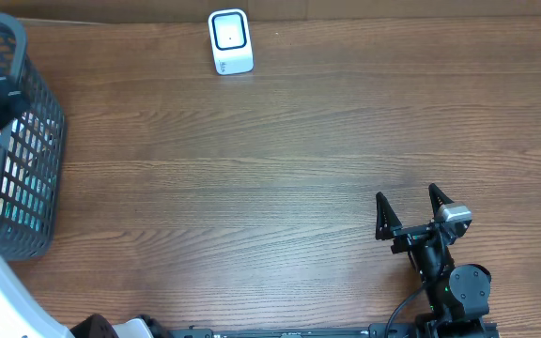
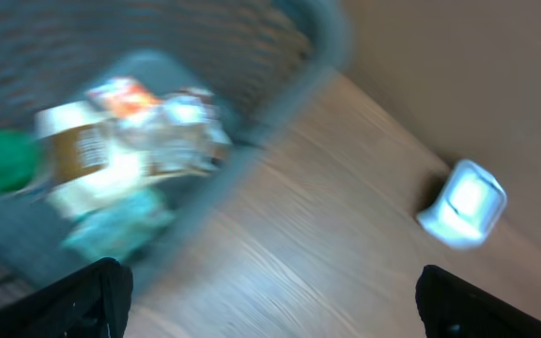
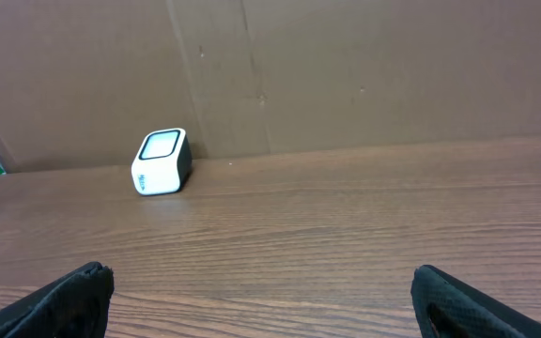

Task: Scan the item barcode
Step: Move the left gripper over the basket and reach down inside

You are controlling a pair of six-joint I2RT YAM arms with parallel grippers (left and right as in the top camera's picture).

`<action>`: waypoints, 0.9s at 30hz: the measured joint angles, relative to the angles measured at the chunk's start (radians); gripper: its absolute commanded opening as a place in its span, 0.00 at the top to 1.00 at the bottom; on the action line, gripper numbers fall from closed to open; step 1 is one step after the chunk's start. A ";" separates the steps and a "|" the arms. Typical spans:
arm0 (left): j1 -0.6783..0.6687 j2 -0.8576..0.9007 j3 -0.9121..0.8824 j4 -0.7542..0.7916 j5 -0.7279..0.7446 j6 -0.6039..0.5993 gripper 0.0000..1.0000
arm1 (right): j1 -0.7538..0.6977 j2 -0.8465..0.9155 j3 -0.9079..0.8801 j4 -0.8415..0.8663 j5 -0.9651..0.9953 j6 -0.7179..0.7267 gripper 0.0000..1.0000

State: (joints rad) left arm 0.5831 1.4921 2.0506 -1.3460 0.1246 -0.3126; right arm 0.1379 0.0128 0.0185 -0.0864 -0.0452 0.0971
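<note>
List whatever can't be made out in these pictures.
- Items in the basket, left wrist view: motion blur smears them, so no label or barcode can be read.
- Same items, overhead view: cut off by the left picture edge and screened by the basket's mesh wall.
- Scanner: the small print below its window is too small to read in any view.

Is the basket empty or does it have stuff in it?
Not empty. The basket holds several packages, blurred in the left wrist view.
</note>
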 measured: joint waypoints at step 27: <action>0.179 0.365 -0.011 -0.018 -0.366 -0.078 0.03 | 0.000 0.000 0.000 -0.001 0.000 0.000 0.00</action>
State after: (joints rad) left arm 0.7620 1.8572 2.0392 -1.3636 -0.2413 -0.3908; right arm 0.1379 0.0128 0.0185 -0.0872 -0.0456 0.0967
